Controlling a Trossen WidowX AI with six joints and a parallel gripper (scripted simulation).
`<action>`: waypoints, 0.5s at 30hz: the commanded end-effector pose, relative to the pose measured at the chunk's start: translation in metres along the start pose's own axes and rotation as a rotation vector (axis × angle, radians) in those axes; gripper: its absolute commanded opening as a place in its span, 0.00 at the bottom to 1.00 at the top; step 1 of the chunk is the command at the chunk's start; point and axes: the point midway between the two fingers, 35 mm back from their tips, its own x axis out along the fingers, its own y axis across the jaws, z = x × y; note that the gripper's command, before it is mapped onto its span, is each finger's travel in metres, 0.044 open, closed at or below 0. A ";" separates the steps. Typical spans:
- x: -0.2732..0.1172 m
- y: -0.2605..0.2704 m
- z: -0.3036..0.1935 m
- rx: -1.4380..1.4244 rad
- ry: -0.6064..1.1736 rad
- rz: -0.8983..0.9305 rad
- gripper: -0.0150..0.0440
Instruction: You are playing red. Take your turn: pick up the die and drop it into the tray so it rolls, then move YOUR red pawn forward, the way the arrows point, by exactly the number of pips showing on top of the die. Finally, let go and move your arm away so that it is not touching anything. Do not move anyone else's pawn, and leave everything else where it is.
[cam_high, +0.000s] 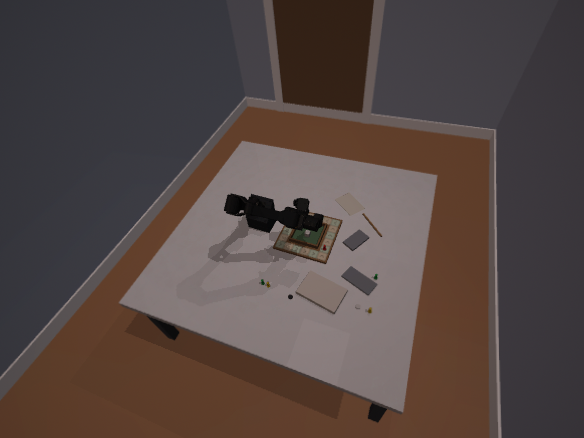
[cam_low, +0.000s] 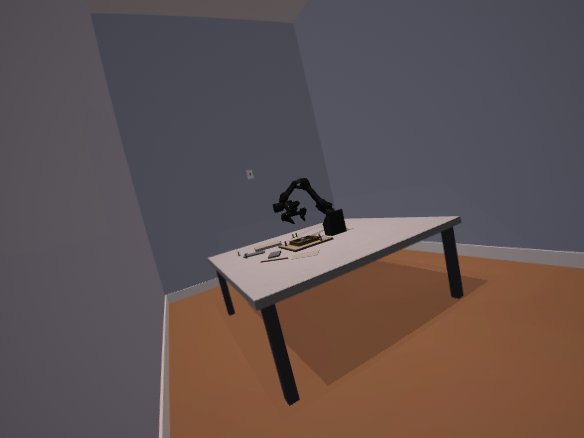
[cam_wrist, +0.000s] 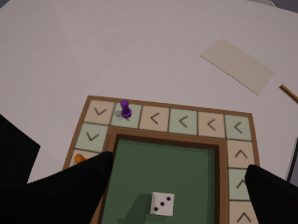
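Note:
My gripper (cam_low: 298, 221) (cam_wrist: 181, 167) is open, fingers wide apart, above the board (cam_high: 333, 234) (cam_wrist: 155, 118). The white die (cam_high: 307, 232) (cam_wrist: 162, 204) is out of the fingers, within the outline of the green-floored tray (cam_wrist: 170, 138). Its face toward the wrist camera shows three pips; whether it is at rest is unclear. The red pawn (cam_high: 324, 247) (cam_low: 285, 243) stands on the board's track, outside the wrist view. A purple pawn (cam_wrist: 126, 110) stands on the track beside a corner square. An orange pawn (cam_wrist: 79, 159) is partly hidden by the left finger.
A cream sheet (cam_high: 349, 204) (cam_wrist: 237, 66), a brown stick (cam_high: 372, 225), two grey slabs (cam_high: 356, 240) (cam_high: 359, 280) and a cream book (cam_high: 321, 292) lie around the board. Green pawns (cam_high: 262, 282) (cam_high: 376, 276), yellow pawns (cam_high: 268, 284) (cam_high: 370, 310), a black disc (cam_high: 290, 297) and a white disc (cam_high: 357, 307) are farther out.

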 end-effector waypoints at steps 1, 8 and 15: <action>0.013 0.005 -0.002 0.024 0.134 0.059 1.00; 0.042 0.003 -0.011 0.004 0.813 0.011 1.00; 0.042 0.003 -0.010 0.017 0.757 0.033 0.96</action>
